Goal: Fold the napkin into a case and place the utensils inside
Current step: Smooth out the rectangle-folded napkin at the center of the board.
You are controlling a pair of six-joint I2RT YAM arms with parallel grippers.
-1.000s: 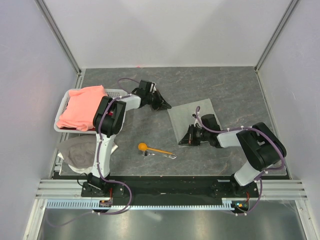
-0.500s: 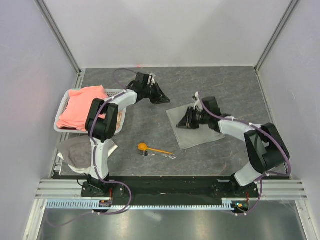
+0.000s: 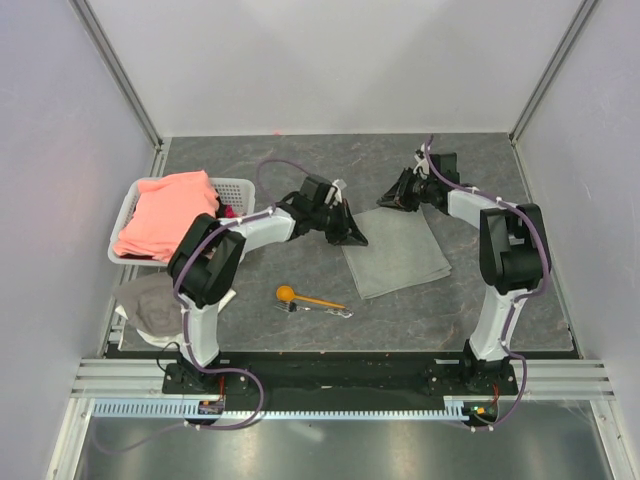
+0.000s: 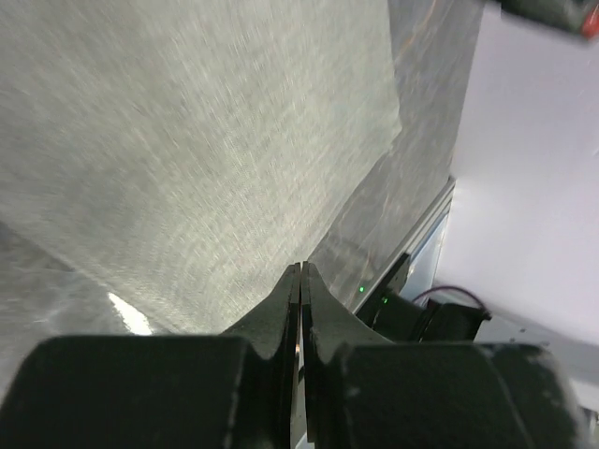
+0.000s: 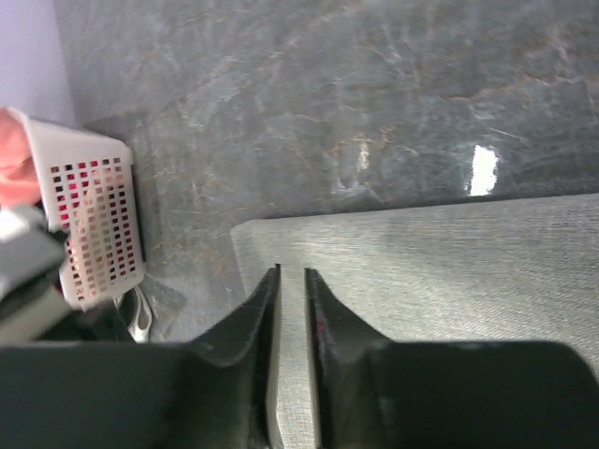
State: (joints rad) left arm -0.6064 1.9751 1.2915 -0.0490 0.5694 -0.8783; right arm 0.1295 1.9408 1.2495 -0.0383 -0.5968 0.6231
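Both low over napkin (image 3: pixel 395 255): left end effector (image 4: pixel 299 281) clenched empty, cloth edge just beneath; right end effector (image 5: pixel 290 281) released, narrowly parted, cloth corner beneath

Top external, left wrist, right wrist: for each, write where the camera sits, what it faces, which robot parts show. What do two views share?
Top external: above, behind the robot, facing down at the table; left arm, right arm show.
Left wrist: behind the left gripper, facing the napkin; shut fingers show.
Right wrist: behind the right gripper, facing napkin and basket; parted fingers show.
Shared: napkin.
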